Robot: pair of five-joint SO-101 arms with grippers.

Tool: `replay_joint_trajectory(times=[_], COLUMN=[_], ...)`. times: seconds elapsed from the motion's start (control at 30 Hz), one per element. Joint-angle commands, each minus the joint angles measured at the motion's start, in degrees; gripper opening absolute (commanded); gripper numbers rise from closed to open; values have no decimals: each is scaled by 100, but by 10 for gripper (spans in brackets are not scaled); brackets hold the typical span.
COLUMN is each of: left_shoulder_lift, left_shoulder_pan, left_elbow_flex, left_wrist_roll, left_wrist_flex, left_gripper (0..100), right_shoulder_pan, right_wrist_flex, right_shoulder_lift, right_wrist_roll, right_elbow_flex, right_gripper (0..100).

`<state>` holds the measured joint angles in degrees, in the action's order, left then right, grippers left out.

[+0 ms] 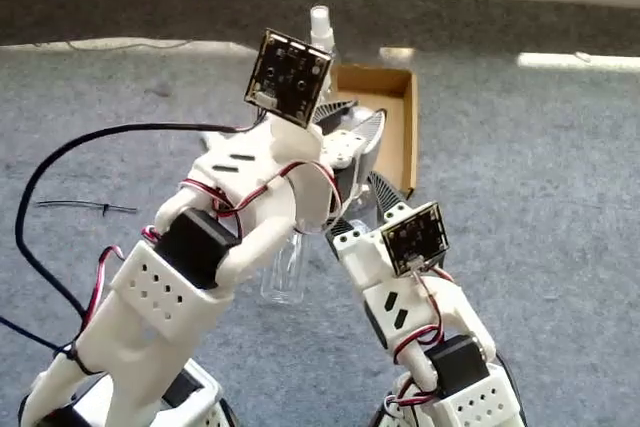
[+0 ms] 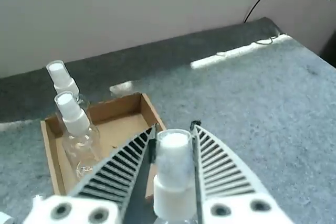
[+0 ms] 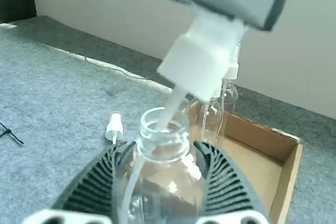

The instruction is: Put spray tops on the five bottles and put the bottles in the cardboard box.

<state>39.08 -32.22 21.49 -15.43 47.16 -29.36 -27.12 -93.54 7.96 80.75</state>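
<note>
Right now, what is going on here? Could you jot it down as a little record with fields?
Surface: grey carpet
Left gripper: shut on a spray top
Right gripper: shut on an open clear bottle
Stage: the spray top's tube dips into the bottle's neck; the top is not yet seated
Cardboard box: open, with one capped bottle inside and a second capped bottle at its far corner
Loose: one spare spray top lying on the carpet
</note>
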Motion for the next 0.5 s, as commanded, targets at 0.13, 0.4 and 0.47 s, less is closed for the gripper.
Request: replay_joint_trajectory(times=[0.13, 0.4, 0.47], left_shoulder_lift=[954, 1903, 1842], left_shoulder_pan=[-22, 31, 40], left_elbow_flex=[444, 479, 382], left_wrist_roll=[88, 695, 774], left_wrist_flex=[360, 88, 0], left_gripper=[134, 170, 171], right_shoulder_pan=[66, 66, 66], right_wrist_flex=[119, 119, 119], right_shoulder_lift=[-66, -66, -66], right_wrist_roll=[-35, -35, -35], right_elbow_flex=[-92, -75, -75], right_gripper=[4, 4, 4])
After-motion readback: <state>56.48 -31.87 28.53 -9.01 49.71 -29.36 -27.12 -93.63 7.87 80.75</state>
